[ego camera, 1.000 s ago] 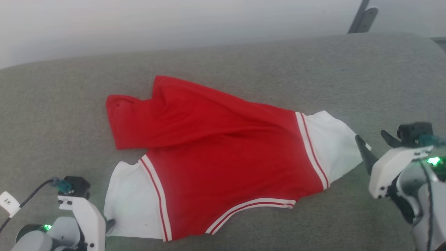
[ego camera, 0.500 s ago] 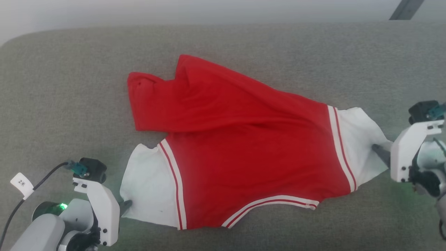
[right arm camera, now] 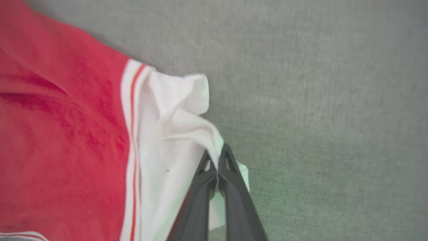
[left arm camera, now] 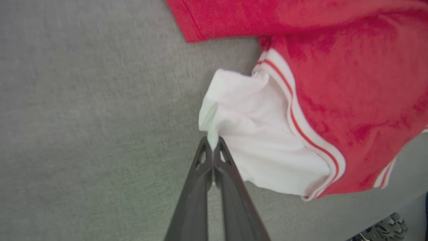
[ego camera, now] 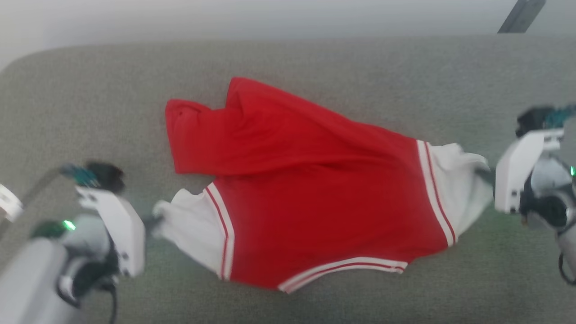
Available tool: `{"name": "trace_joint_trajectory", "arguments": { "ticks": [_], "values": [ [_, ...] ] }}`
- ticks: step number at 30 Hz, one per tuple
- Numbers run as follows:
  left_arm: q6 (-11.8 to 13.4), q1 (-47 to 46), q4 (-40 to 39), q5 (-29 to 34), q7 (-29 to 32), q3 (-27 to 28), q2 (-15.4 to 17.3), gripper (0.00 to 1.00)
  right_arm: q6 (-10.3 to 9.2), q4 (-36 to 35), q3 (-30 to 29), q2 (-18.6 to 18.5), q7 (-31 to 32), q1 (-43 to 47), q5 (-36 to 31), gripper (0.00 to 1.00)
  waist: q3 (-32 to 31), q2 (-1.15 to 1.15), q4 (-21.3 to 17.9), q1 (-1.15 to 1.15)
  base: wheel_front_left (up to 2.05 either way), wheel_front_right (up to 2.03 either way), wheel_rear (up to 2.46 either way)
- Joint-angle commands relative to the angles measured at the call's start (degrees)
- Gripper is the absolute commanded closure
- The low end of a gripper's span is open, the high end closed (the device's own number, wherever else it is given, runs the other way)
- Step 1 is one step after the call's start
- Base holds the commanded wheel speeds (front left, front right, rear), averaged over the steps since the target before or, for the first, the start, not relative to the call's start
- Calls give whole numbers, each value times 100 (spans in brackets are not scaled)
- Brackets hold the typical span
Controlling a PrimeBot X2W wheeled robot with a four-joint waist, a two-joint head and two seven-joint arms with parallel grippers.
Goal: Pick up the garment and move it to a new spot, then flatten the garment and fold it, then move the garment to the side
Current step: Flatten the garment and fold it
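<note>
Grey bench (ego camera: pixel 90 90): T-shirt (ego camera: pixel 315 198) is lying rumpled at centre. Left pincer (left arm camera: pixel 213 147) is gripping the white sleeve (left arm camera: pixel 254 134) at nine o'clock, and right pincer (right arm camera: pixel 218 164) is gripping the three o'clock sleeve (right arm camera: pixel 174 134). Recommendation: raise both evenly, keeping cloth taut (red body is doubling over at eleven o'clock).

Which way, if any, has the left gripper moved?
Yes: the left gripper, holding the garment, moved up the head view toward the far edge of the grey cushion.

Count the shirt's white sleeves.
2. One sleeve at the garment's left end, pinched by the left gripper; the other sleeve at its right end, pinched by the right gripper.
</note>
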Motion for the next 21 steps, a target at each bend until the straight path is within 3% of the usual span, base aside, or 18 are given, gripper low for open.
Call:
{"name": "trace_joint_trajectory", "arguments": {
  "ticks": [1, 9, 21],
  "values": [
    [50, -238, -191, -54, 91, 150, 167, 100, -1, -237, 33, -55, -72, -208, 103, 100, -183, 0, -88, 0, 0, 0, 0],
    [63, -1417, -588, 105, 367, 464, 664, 100, -1, -866, 39, -30, -453, -936, 157, 100, -684, 0, -308, 0, 0, 0, 0],
    [-164, -3649, 42, 557, 44, 433, 686, 100, -1, -713, -128, 420, -1131, -2376, -270, 100, -1093, 0, -513, 0, 0, 0, 0]
  ]
}}
